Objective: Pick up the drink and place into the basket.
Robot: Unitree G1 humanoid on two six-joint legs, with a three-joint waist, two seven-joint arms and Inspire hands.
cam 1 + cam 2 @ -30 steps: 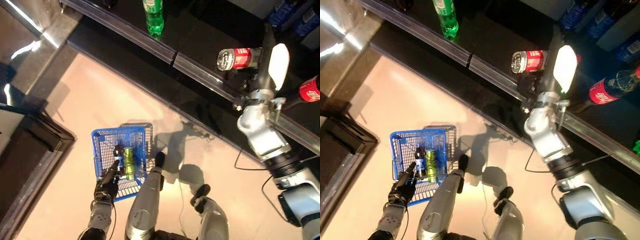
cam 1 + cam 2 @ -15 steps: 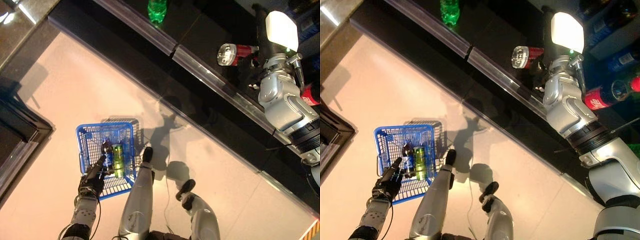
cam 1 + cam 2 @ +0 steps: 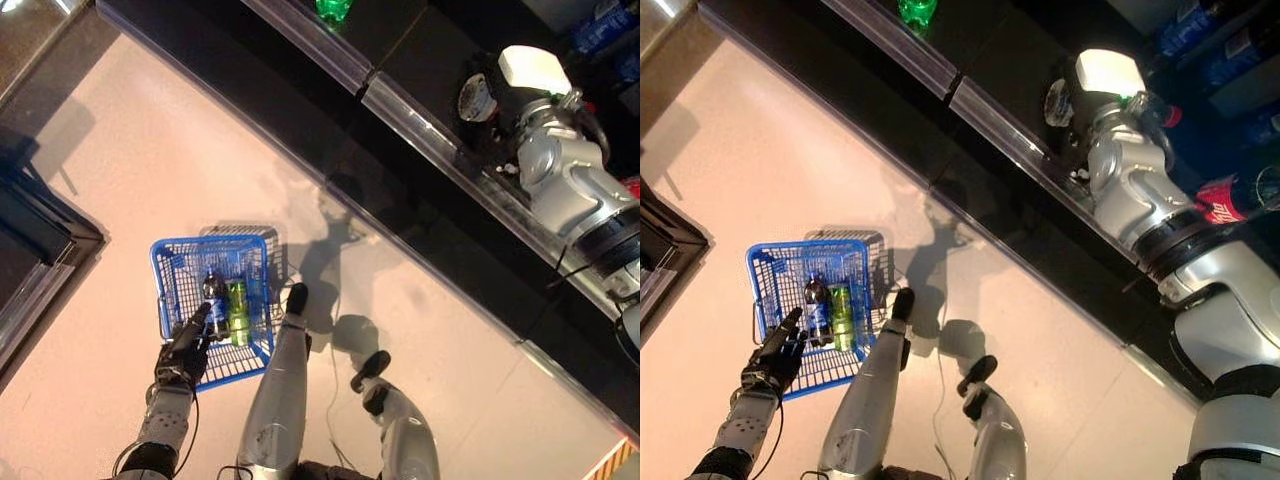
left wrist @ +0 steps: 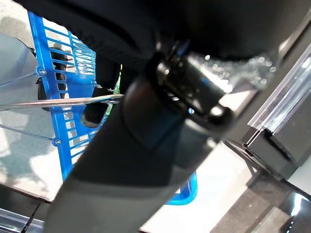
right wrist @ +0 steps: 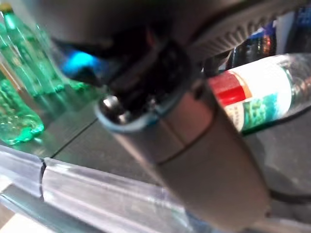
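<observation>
The drink (image 3: 478, 97) is a clear bottle with a red, white and green label (image 5: 257, 92), lying on its side on the dark shelf at the upper right. My right hand (image 3: 515, 85), with its white thumb cover, is open around it. The blue wire basket (image 3: 170, 262) stands on the pale floor at the lower left. It holds a dark bottle (image 3: 213, 298) and a green can (image 3: 238, 312). My left hand (image 3: 775, 358) is shut at the basket's near rim.
A dark shelf with a clear front rail (image 3: 420, 125) runs across the top. On it are green bottles (image 3: 916, 9), a red-labelled cola bottle (image 3: 1230, 195) and blue-labelled bottles (image 3: 1185, 25). A dark cabinet (image 3: 30, 240) stands at the left.
The camera has shifted. My right hand has turned and moved over the drink, which still lies sideways on the shelf. The left hand stays by the basket.
</observation>
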